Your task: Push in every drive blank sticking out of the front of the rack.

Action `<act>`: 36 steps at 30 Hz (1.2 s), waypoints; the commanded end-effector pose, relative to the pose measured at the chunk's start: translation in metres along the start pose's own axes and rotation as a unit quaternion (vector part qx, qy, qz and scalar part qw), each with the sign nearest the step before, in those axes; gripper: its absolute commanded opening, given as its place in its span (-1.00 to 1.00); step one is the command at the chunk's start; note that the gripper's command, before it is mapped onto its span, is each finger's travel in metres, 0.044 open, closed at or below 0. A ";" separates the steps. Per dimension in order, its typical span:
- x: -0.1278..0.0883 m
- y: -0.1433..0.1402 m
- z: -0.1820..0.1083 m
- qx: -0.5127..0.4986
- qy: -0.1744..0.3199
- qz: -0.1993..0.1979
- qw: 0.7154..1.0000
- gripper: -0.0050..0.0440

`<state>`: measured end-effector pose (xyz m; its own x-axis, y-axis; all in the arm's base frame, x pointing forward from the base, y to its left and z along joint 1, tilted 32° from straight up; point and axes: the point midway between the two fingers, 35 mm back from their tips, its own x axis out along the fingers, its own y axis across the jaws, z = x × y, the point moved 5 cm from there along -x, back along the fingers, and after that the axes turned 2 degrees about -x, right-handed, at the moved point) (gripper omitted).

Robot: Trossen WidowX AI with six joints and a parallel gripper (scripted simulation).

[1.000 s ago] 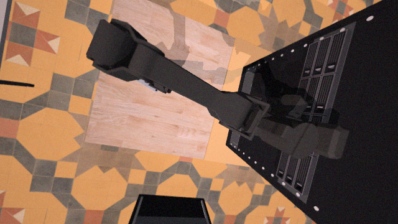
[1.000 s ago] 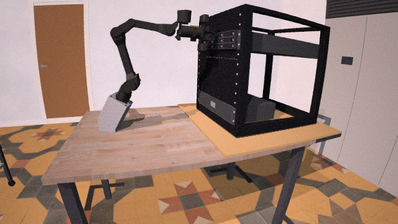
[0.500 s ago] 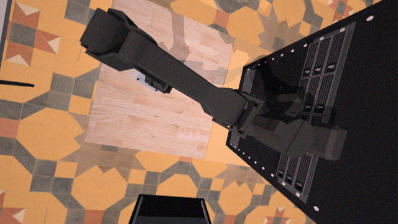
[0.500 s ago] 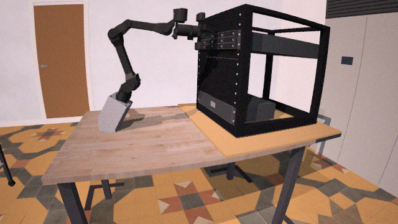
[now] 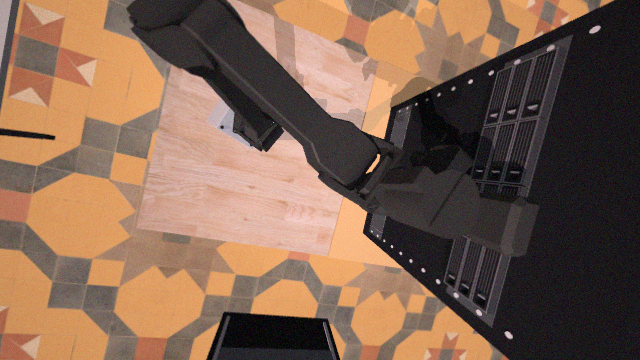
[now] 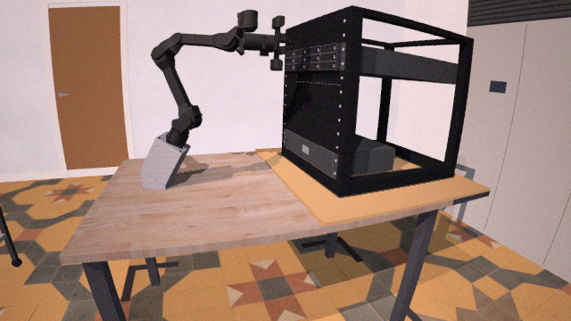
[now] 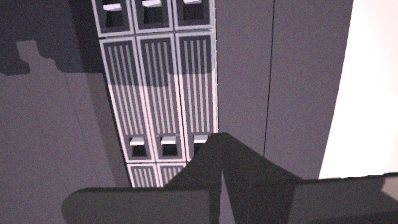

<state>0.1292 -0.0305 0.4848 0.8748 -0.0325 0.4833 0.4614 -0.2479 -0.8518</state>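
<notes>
Partly, hand (image 7: 219, 140) hides lower blanks (image 7: 170, 145), wrist cam.

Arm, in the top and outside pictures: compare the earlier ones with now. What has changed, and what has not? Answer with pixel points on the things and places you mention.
The arm's elbow (image 5: 165, 17) (image 6: 166, 50) has swung toward the top edge of the top view, uncovering more of the pale base (image 5: 220, 120) (image 6: 161, 167). The gripper (image 6: 285, 44) (image 7: 219, 140) has drawn back slightly from the rack (image 5: 590, 150) (image 6: 350, 111) (image 7: 245, 75). Nothing was visibly grasped or released. Rack and base stayed put.
</notes>
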 end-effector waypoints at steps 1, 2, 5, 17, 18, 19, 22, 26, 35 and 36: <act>-0.006 -0.003 0.002 -0.001 -0.004 -0.006 1.000 -1.00; -0.006 -0.003 0.002 -0.001 -0.004 -0.006 1.000 -1.00; -0.007 -0.001 0.002 -0.001 -0.004 -0.006 1.000 -1.00; -0.012 0.037 0.006 -0.001 -0.004 -0.006 1.000 -1.00; -0.012 0.038 0.006 -0.001 -0.004 -0.006 1.000 -1.00; -0.012 0.038 0.006 -0.001 -0.004 -0.006 1.000 -1.00; -0.009 0.038 0.006 -0.001 -0.004 -0.006 1.000 -1.00; -0.003 0.038 0.006 -0.001 -0.004 -0.006 1.000 -1.00; 0.005 0.038 0.006 -0.001 -0.004 -0.006 1.000 -1.00; 0.005 0.038 0.006 -0.001 -0.004 -0.006 1.000 -1.00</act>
<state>0.1570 -0.0370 0.4429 0.8842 -0.0264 0.4663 0.4481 -0.2339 -0.8629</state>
